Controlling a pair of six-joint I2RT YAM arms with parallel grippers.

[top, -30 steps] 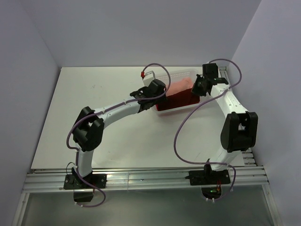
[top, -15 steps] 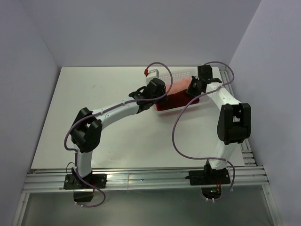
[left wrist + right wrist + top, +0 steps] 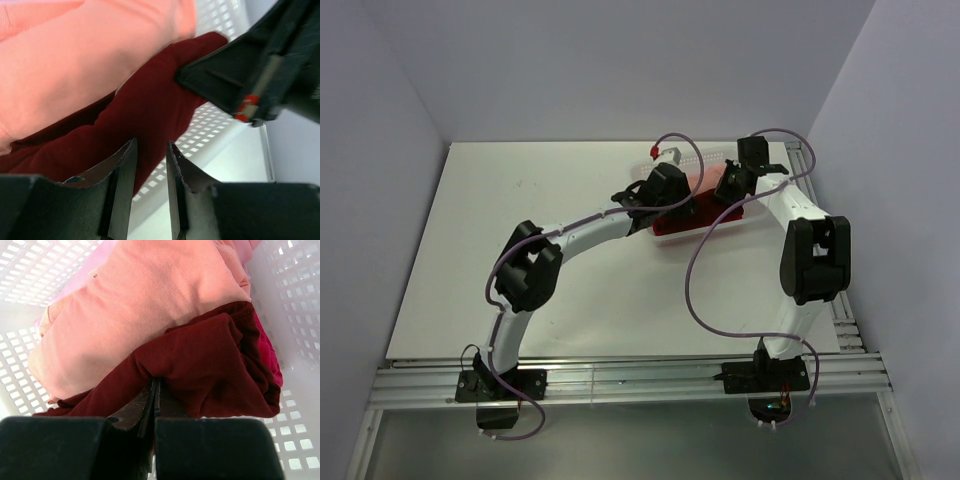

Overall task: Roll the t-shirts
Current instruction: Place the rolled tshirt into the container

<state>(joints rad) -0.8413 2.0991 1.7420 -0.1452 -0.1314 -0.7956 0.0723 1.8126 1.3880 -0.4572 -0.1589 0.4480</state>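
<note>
- The right claw is closed, its two fingers pressed flat together, with a fold of the maroon t-shirt puckered at the tips as if pinched there.
- The left claw has its fingers a narrow gap apart. The tips are at the near edge of the maroon cloth, and the basket's lattice shows through the lower part of the gap. It cannot be told whether any cloth is caught between the tips.
- Both claws reach into a white lattice basket that stands on the far right part of the tabletop. The left arm comes in from the left and the right arm from the right.
- The maroon t-shirt lies crumpled in the near half of the basket, and its right end is bunched against the basket wall.
- A peach t-shirt lies on the far side of the maroon one, overlapping its far edge and filling much of the basket's middle.
- A crimson-pink t-shirt shows only as a strip along the right edge of the maroon one, between it and the basket wall.
- In the left wrist view, the tip of the right claw touches the maroon cloth, well beyond the left fingers.
</note>
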